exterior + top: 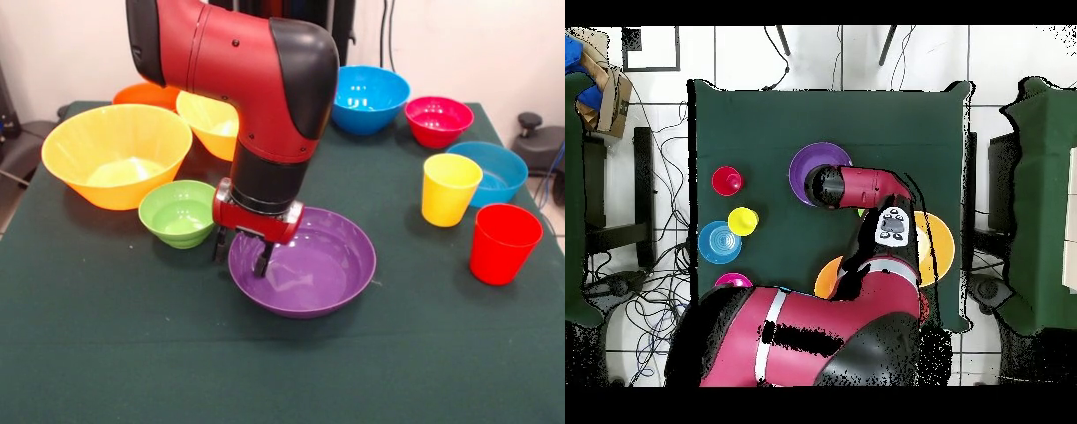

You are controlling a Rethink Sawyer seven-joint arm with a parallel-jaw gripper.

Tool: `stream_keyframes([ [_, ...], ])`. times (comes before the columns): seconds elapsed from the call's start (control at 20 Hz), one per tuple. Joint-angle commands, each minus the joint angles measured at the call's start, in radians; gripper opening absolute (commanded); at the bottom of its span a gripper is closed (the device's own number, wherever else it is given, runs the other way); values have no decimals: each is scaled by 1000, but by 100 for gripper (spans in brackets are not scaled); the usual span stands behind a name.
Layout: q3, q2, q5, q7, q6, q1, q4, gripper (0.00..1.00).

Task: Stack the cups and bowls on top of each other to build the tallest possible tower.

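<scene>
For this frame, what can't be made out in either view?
- Front view: the orange bowl and the second yellow-orange bowl are partly hidden, by the large yellow-orange bowl and the arm.
- Overhead view: the arm covers the green bowl almost entirely and part of the purple bowl.
- Whether the gripper at the purple bowl's rim grips it.

No legible text or labels

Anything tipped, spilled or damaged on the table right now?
Nothing stands out. All bowls and both cups sit upright and apart, none stacked yet. The gripper straddles the rim of the purple bowl, one jaw inside, one outside.
</scene>
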State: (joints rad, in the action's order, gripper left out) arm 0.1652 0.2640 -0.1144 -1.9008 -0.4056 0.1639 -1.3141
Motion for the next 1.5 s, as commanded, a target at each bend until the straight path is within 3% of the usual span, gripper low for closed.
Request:
stream_keyframes([
  [0.05, -76, -78, 20, -101, -38, -19, 52, 100],
  [0.4, -62, -81, 25, -116, -33, -28, 54, 100],
  [0.45, -55, -82, 33, -135, -24, -32, 51, 0],
  [1.5, -60, -90, 47, -117, -5, -30, 62, 0],
])
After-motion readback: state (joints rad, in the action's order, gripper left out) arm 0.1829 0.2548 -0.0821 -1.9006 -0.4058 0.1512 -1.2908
